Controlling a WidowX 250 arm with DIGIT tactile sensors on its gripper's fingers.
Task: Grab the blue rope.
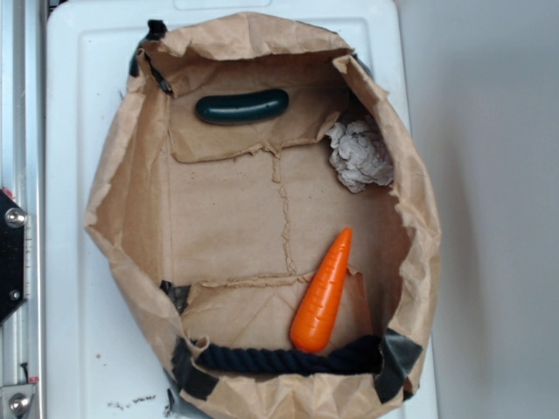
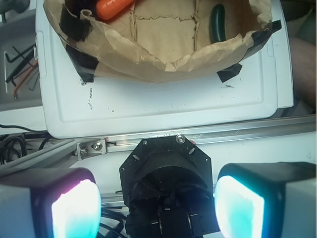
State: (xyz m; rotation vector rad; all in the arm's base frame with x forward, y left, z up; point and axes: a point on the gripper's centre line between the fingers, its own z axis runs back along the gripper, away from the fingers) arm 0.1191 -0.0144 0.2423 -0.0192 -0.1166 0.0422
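A: White plastic lid (image 1: 79, 175) is the base, with a brown paper bag (image 1: 122, 175) torn open and flattened on it, rim standing up all round.

B: Contents?

A: Largest first: blue rope (image 1: 288, 360), so dark it reads near black, lying along the bag's bottom edge in the exterior view. Long axis runs left-right across the frame, roughly parallel to that rim, and black tape (image 1: 397, 353) covers the bag edge at both ends. Orange carrot (image 1: 323, 292) comes next, tilted, tip up and slightly right, fat end touching or just over the rope. Dark green sausage toy (image 1: 242, 106) lies near the top fold, also left-right. Crumpled white paper ball (image 1: 360, 155) sits against the right wall.

B: Wrist view add anything?

A: Yes: gripper (image 2: 157, 206). Fingers (image 2: 74, 208) are spread wide, one at each lower corner, nothing between them. It hangs on the robot base's side of the metal rail (image 2: 148, 141), well apart from the bag. Allen keys (image 2: 20, 69) lie at the left. Carrot and green toy show there; I can't make out the rope in that view.

B: And exterior?

A: Whole bag floor and the rope; no gripper.
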